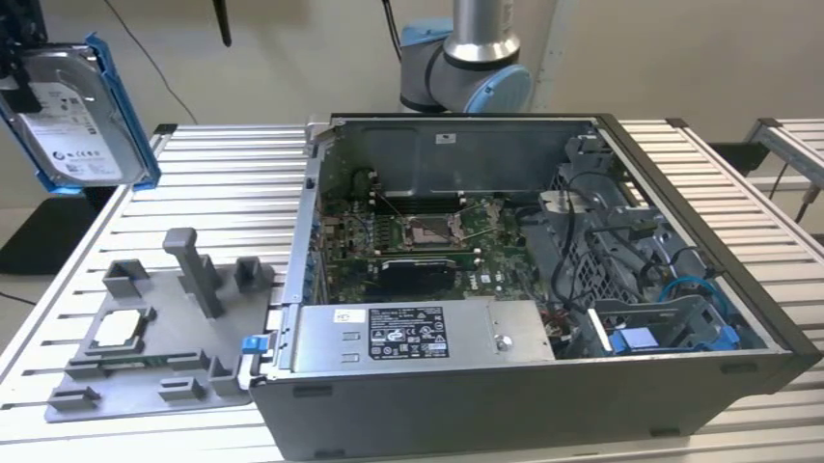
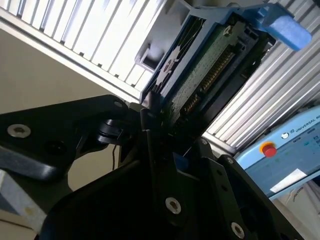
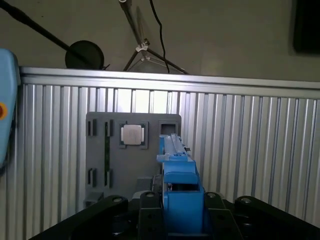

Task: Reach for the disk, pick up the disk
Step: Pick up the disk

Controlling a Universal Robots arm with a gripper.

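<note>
Slatted aluminium counter [image 1: 219,183] carries an open computer case [image 1: 515,386] lying on its side, with its green motherboard [image 1: 412,241] exposed and a grey box with a black-and-white label [image 1: 412,333] along its near edge. At nine o'clock from the case sits a grey fixture tray [image 1: 142,376], and a small square silver chip [image 1: 119,328] rests in one of its pockets. My arm's base [image 1: 464,68] stands at twelve o'clock, behind the case.

My tool [image 1: 15,82] is at ten o'clock in the exterior view, clamped on the disk [image 1: 77,111]. The disk is upright in the air with its white label facing the camera and its blue carrier frame around its edges. It is clear of the counter and well apart from the tray.

In both wrist views my black fingers [image 3: 150,207] press on opposite faces of the disk [image 3: 177,175], with my tool [image 3: 180,210] closed around its upper end. The chip [image 3: 133,134] is on the tray beyond it. In the second wrist view the disk [image 2: 200,65] shows its green circuit-board side beyond my tool [image 2: 160,120], with a blue pendant [image 2: 280,150] nearby.
</note>
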